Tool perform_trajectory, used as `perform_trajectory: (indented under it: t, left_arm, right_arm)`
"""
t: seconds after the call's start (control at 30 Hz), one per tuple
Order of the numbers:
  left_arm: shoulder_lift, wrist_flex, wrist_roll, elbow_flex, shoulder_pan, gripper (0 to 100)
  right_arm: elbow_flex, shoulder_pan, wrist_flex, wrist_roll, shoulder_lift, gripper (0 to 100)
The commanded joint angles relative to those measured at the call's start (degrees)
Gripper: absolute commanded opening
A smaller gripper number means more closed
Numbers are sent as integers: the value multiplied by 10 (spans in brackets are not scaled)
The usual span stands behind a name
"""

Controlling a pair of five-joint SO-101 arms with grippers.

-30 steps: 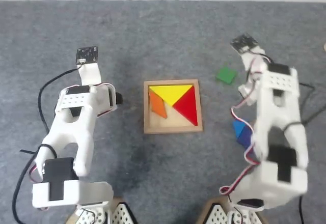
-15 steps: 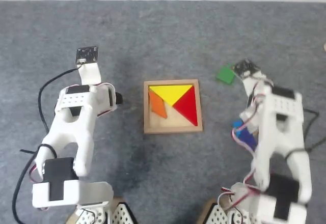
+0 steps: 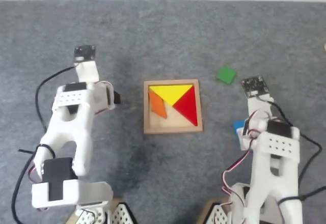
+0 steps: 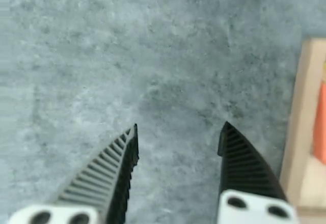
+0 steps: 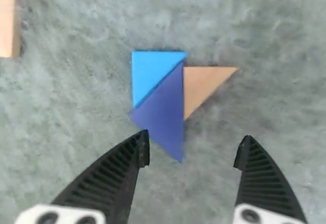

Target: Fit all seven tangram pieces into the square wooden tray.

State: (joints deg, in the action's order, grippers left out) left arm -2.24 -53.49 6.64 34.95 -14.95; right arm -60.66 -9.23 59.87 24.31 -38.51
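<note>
The square wooden tray (image 3: 173, 128) lies mid-table and holds a yellow triangle (image 3: 170, 91), a red triangle (image 3: 189, 107) and an orange parallelogram (image 3: 157, 105). A green square (image 3: 225, 75) lies on the carpet to the tray's back right. Under the right arm (image 3: 270, 147), a light blue triangle (image 5: 147, 71), a dark blue triangle (image 5: 165, 112) and a tan triangle (image 5: 204, 84) lie together. My right gripper (image 5: 193, 145) is open just short of them, holding nothing. My left gripper (image 4: 179, 127) is open over bare carpet, with the tray's edge (image 4: 304, 122) beside it.
Grey carpet covers the table. The left arm (image 3: 74, 127) stands left of the tray. A corner of the light blue triangle (image 3: 238, 127) peeks out beside the right arm. The tray's edge (image 5: 6, 20) shows at the side of the right wrist view.
The right arm has drawn back toward the table's front, its wrist camera moving from near the green square to beside the blue pieces. The left arm shifted only slightly.
</note>
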Motion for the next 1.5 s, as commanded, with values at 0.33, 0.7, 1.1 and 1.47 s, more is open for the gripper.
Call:
perform_trajectory:
  t: [0.33, 0.7, 1.1, 1.47]
  left_arm:
    - [-4, -198, 14, -240, -54, 253]
    - [-4, -154, -8, -165, -49, 252]
    - [-5, -65, 8, -59, -46, 253]
    - [-4, -53, 9, -57, -47, 253]
  right_arm:
    - [-43, 36, -77, -8, -22, 267]
    - [3, 26, -96, 22, -15, 267]
    - [46, -44, -190, 30, 158, 267]
    - [123, -44, -179, 33, 292, 266]
